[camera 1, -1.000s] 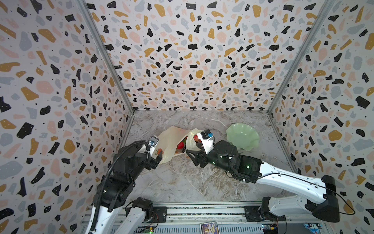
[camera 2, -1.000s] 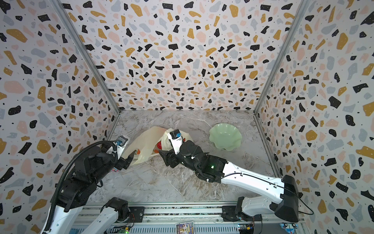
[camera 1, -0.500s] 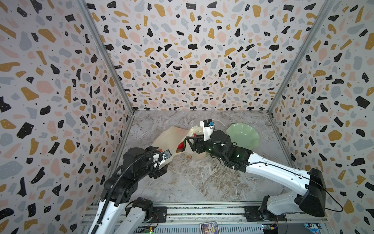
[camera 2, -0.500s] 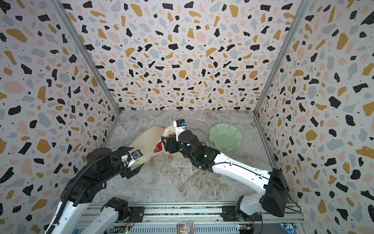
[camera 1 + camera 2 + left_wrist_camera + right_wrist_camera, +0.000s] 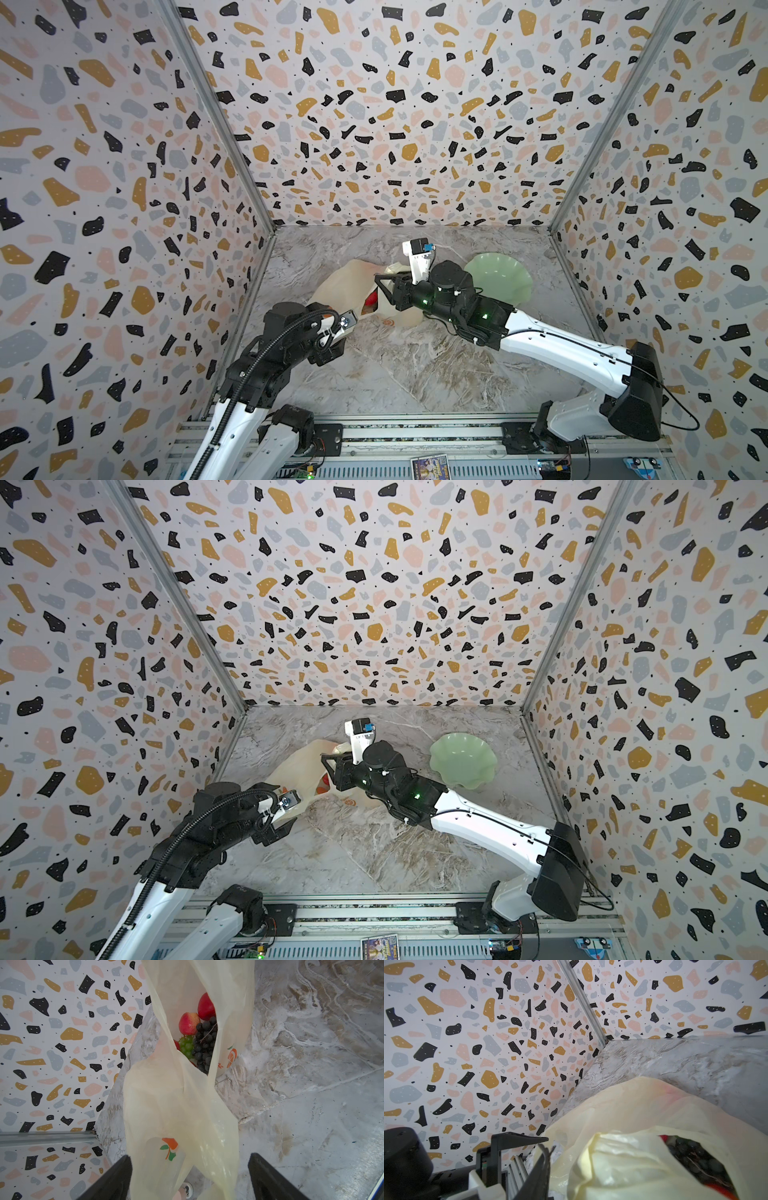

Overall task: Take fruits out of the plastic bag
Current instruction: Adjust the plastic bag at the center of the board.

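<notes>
The plastic bag (image 5: 345,286) (image 5: 299,766) lies on the marble table, cream-yellow and crumpled. Through its mouth the left wrist view shows fruits: a red apple (image 5: 205,1006), a red-yellow fruit (image 5: 188,1023), dark grapes (image 5: 204,1043) and green grapes (image 5: 187,1045). My left gripper (image 5: 189,1157) is open at the bag's near left end, with a hanging fold of film between its wide jaws. My right gripper (image 5: 384,289) (image 5: 330,766) sits at the bag's far right rim. One finger (image 5: 544,1153) lies against the film; the bag (image 5: 633,1109) hides the other.
A pale green wavy-edged dish (image 5: 498,276) (image 5: 463,762) stands at the back right, just beyond the right arm. Speckled walls close in the left, back and right sides. A metal rail runs along the table's front edge (image 5: 415,419).
The left gripper has dropped from the bag's left rim toward the front and now straddles a fold. The right gripper has moved back and left along the rim, its jaws narrowing.
</notes>
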Available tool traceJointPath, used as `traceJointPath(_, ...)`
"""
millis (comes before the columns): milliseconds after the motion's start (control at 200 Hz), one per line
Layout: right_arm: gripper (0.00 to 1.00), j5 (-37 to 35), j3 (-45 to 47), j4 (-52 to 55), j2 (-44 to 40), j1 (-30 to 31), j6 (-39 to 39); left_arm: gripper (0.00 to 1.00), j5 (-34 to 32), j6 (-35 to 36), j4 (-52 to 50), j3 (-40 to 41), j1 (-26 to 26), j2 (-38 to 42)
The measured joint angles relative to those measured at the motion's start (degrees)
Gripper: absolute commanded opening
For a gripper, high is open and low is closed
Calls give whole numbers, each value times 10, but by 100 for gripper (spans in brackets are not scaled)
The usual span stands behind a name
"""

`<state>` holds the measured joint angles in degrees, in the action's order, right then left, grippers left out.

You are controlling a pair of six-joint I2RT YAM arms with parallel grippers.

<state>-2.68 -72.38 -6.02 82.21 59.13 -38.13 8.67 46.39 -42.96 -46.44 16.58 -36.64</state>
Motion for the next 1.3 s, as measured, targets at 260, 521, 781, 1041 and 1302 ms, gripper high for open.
traceJointPath(260, 9, -5, -1, 6, -1, -14, 14, 72, -1, 11, 26, 7, 3, -2)
traceJointPath(521, 8, -7, -1, 16, -17, -32, 26, 72, 0, 10, 43, 27, 6, -17)
traceJointPath(781, 8, -8, -1, 17, -32, -37, 38, 60, -6, 6, 53, 32, 15, -36)
traceJointPath(1041, 8, -5, 0, 21, -32, -39, 50, 22, -10, -8, 80, 33, 19, -66)
traceJointPath(1302, 7, 6, 16, 54, -63, -48, 110, 4, 21, -84, 125, 7, 20, -87)
